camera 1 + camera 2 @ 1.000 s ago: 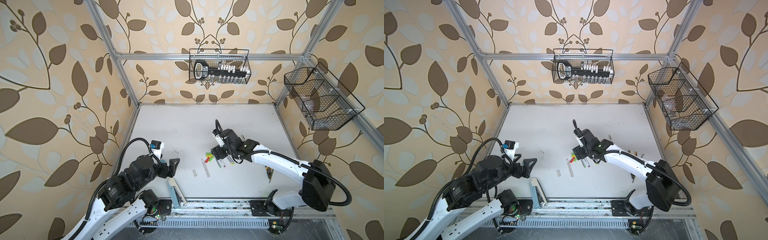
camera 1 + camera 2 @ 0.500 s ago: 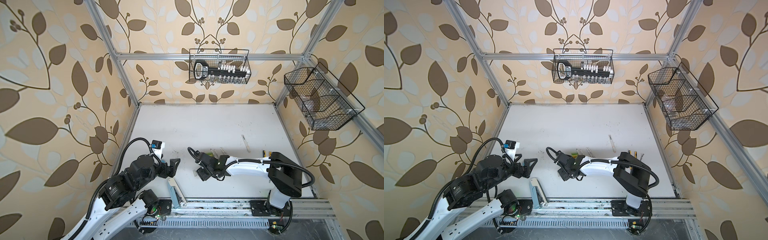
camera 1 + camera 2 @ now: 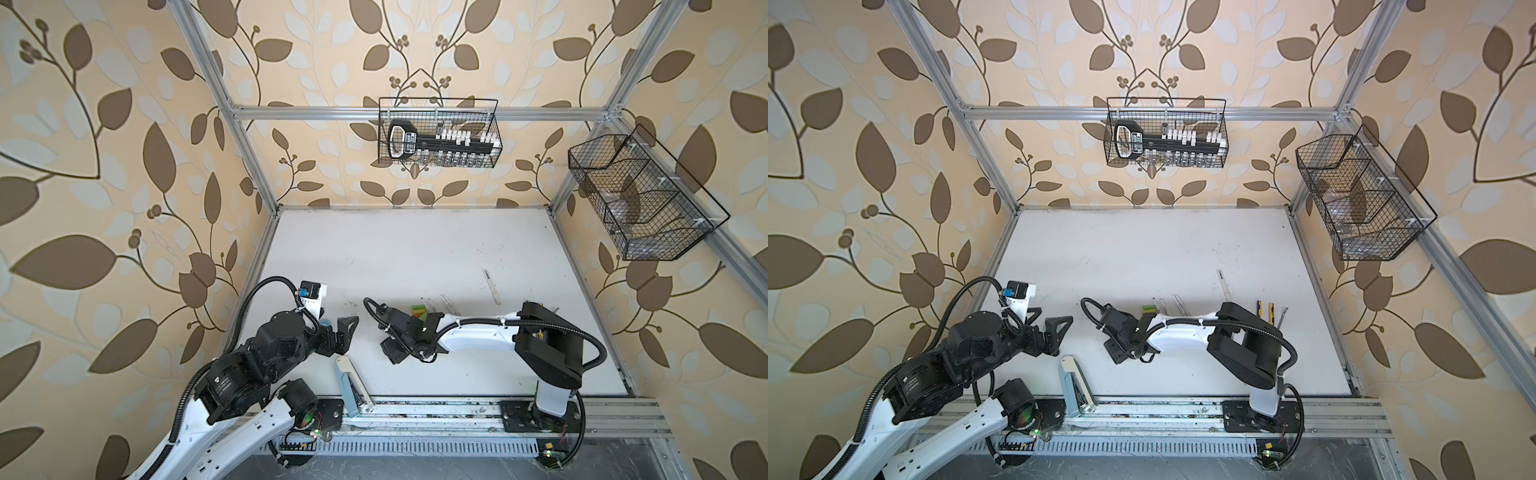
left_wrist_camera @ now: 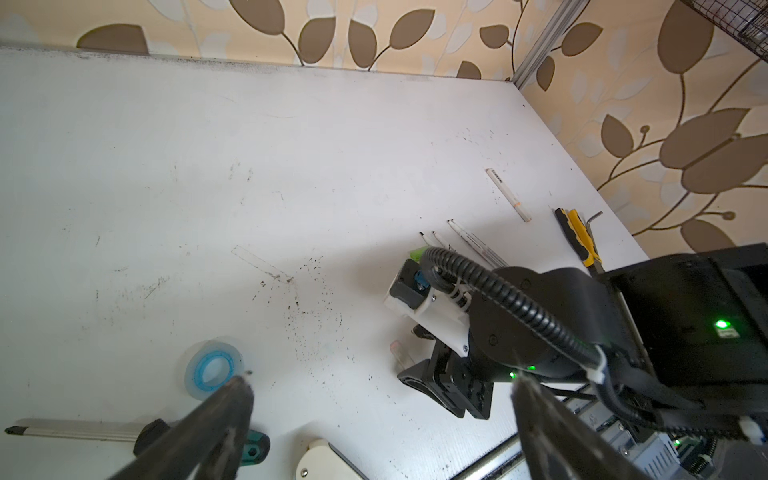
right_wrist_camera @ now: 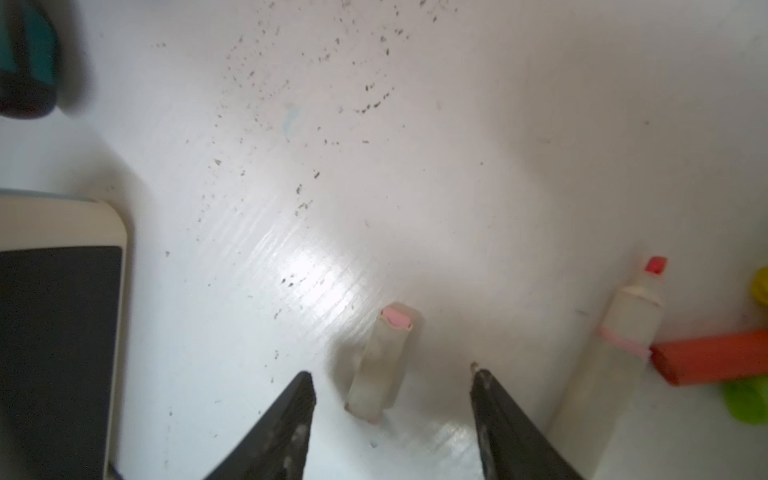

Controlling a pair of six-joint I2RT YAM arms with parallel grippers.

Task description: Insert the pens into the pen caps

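A short whitish-grey pen cap (image 5: 380, 361) with a pink inside lies flat on the table. My right gripper (image 5: 392, 376) hangs low over it, open, one finger on each side and neither touching. Beside it lie a thick white pen (image 5: 615, 345) with a red tip and a red cap (image 5: 715, 359), a green cap (image 5: 748, 401) and a yellow cap (image 5: 762, 286). In both top views the right gripper (image 3: 395, 353) (image 3: 1119, 351) sits front centre, with slim pens (image 3: 449, 301) and another thick pen (image 3: 491, 284) behind it. My left gripper (image 3: 338, 332) (image 4: 382, 382) stands open and empty.
A pale blue stapler (image 3: 349, 382) lies at the front edge, close to the right gripper. A tape roll (image 4: 212, 368) and a screwdriver (image 4: 83, 432) lie by the left gripper. Pliers (image 4: 575, 237) rest at the right edge. Wire baskets (image 3: 436, 139) (image 3: 640, 199) hang on the walls.
My right arm swung from the pen cluster leftward and toward the front, coming down over the whitish cap, and its jaws have narrowed. The left arm has not moved.
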